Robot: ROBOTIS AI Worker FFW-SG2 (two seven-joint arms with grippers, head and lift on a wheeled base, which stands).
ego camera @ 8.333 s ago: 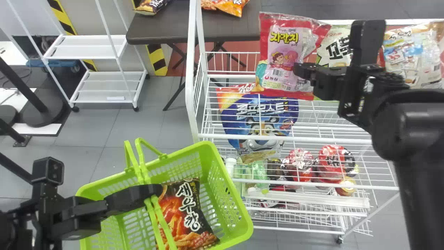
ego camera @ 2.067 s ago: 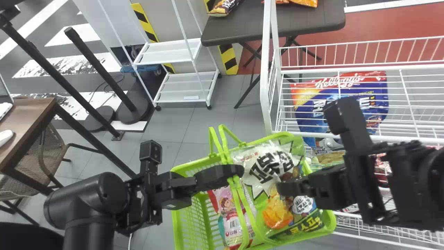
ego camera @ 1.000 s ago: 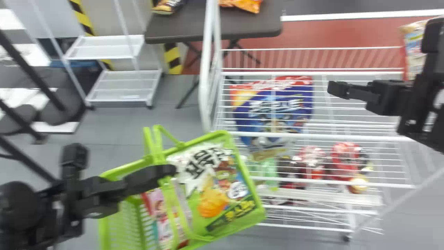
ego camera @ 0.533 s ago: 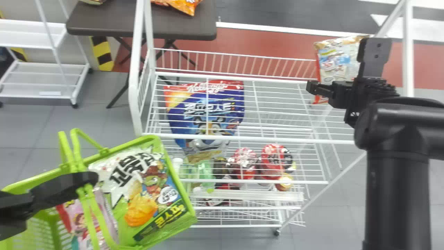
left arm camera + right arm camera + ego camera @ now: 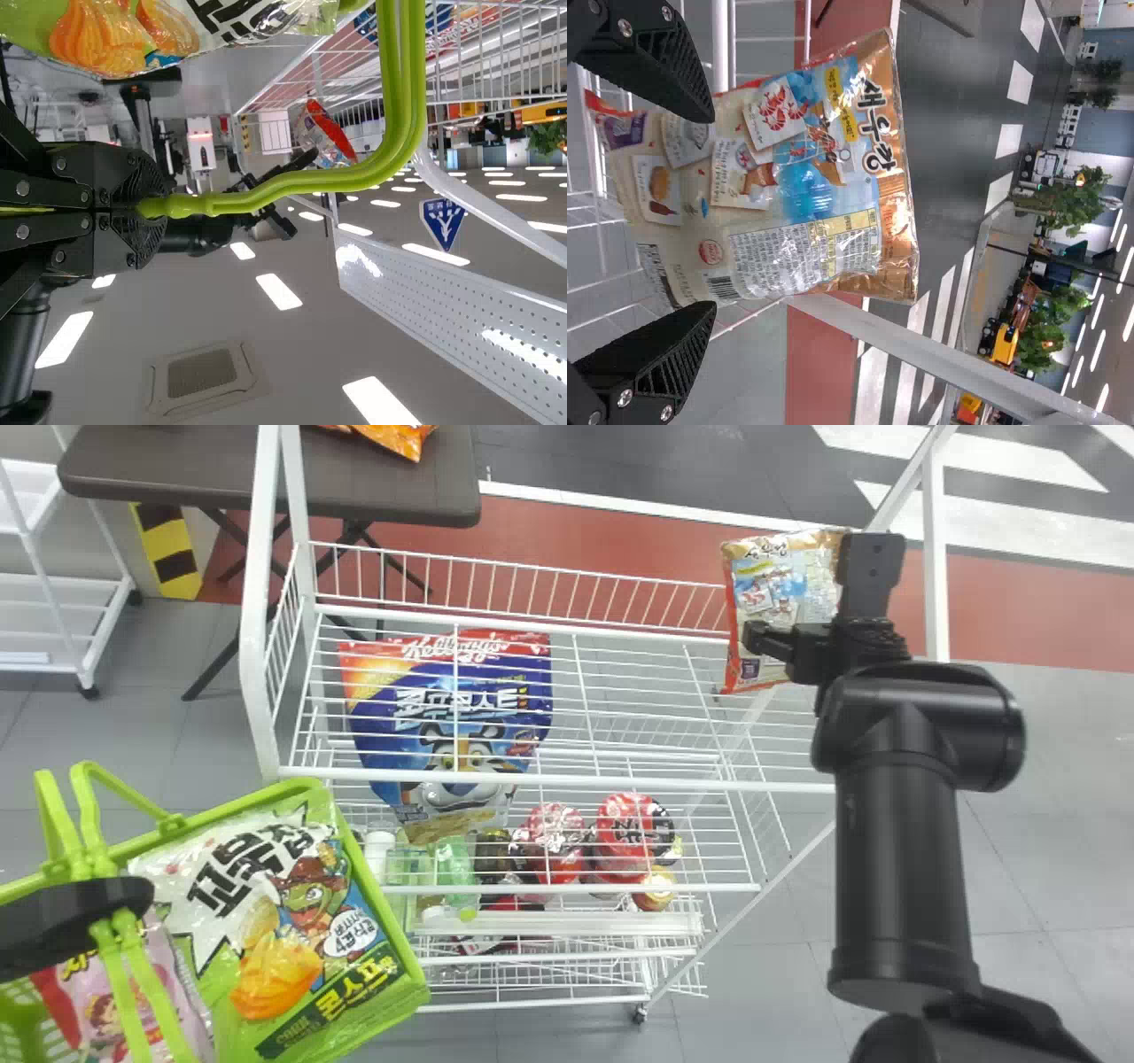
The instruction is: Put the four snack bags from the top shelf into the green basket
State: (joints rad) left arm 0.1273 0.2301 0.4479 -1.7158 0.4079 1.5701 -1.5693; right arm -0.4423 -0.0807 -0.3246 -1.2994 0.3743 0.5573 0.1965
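Grips the green basket at head view left by its handles, closed firmly round them with the left gripper. Contains, inside that basket, a green-and-white snack bag on its back, with a pink snack bag beside it, partly behind the handles. At the right end of the top shelf, near the back rail, stands upright as a brown-topped snack bag. Points the right gripper at this bag, in front of its face; in the right wrist view, spreads wide apart, with nothing clamped. Perhaps just touches the packaging at one fingertip, hard to tell from here. Behind the top shelf's wires, shows blue and red as a cereal bag, above and left of red-topped containers. Farther back, lies orange and shiny as another bag on a dark table.
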